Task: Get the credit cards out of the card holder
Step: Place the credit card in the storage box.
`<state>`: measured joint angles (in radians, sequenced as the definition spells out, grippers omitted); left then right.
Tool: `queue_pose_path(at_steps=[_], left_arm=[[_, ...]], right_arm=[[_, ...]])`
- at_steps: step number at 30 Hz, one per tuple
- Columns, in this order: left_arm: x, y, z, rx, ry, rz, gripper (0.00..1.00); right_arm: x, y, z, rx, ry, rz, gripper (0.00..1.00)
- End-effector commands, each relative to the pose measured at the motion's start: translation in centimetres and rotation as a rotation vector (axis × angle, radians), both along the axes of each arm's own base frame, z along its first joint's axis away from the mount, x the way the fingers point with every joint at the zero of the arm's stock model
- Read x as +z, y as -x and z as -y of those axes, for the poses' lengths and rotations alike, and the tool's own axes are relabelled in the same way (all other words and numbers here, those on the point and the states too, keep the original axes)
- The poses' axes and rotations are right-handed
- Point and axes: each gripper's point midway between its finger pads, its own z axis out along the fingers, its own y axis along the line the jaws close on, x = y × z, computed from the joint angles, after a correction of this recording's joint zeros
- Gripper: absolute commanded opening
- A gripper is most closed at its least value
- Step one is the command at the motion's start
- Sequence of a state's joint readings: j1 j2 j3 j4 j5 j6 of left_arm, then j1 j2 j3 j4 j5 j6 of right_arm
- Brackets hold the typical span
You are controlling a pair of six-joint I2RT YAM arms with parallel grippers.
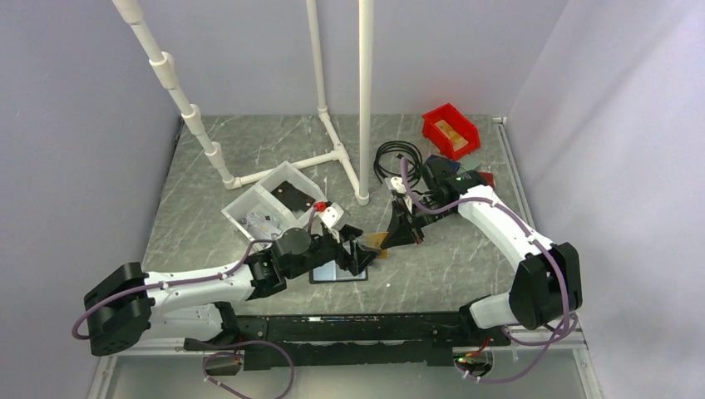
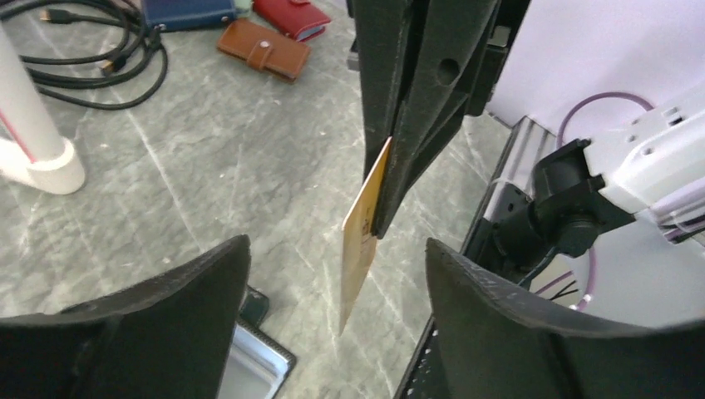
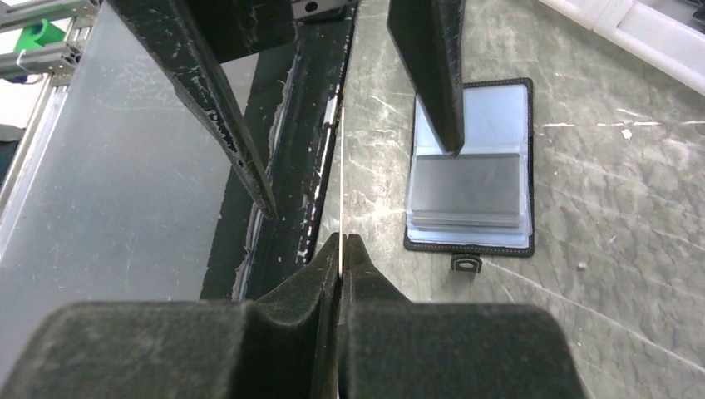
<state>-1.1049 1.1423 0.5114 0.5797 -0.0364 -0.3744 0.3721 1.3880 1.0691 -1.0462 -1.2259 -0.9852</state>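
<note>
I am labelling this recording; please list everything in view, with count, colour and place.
gold card: 1, tan, held above table
grey card: 1, inside card holder
card holder: 1, black, open on table
brown wallet, red wallet, blue wallet: 1 each, far side
cable: 1, black, beside wallets
red bin: 1, far right
white bin: 1, left of centre
pipe frame: 1, white, back
left arm: white, jaws open either side of gold card
right arm: white, jaws shut on gold card

Left gripper (image 1: 363, 256) spread wide, right gripper (image 1: 391, 239) pinched closed, tips close together
</note>
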Motion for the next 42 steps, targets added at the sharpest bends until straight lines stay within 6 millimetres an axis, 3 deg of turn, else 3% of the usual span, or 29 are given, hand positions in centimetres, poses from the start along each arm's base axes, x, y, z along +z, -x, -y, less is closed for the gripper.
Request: queue_pose_path(at_steps=[1,3,8,12,17,23,26,29,34,42], left_arm=[[1.0,-1.2,-1.3,0.090,-0.068,-0.030,0.91],[1.2,-1.3,-2.0,0.106,-0.118,-0.029,0.99],[3.1,-2.2,-3.7,0.071,-0.209,-0.021,1.00],[4.7,-5.2,-6.7,0.089,-0.216,-0.089,0.99],[6.2,-10.5,-11.5,0.157,-0.208,-0.137,0.99],[4.1,-14.6,-15.2,0.296,-0.324,-0.179,0.99],[2.7,-14.9,-16.7,0.342,-0.394,-0.175,0.99],[2.7,-14.5,-17.9,0.392,-0.420,-0.157,0.99],[3.4,-14.3,-18.3,0.409,-0.411,-0.125,0.99],[2.9,-14.1,-18.0,0.390,-0.410,-0.143,0.99]], right_arm=[[1.0,-1.4,0.0,-0.014,0.014,0.085,0.00],[0.7,-1.6,0.2,-0.020,0.034,0.096,0.00],[0.1,-2.4,1.0,-0.040,0.089,0.125,0.00],[-0.1,-3.4,2.2,-0.083,0.116,0.141,0.00],[0.4,-4.9,4.2,-0.174,0.120,0.169,0.00],[0.5,-6.9,6.8,-0.291,0.129,0.175,0.00],[0.4,-7.7,7.8,-0.340,0.133,0.169,0.00],[0.2,-8.4,8.7,-0.377,0.140,0.161,0.00],[0.0,-9.5,10.4,-0.449,0.152,0.153,0.00],[0.6,-10.8,12.9,-0.553,0.171,0.176,0.00]])
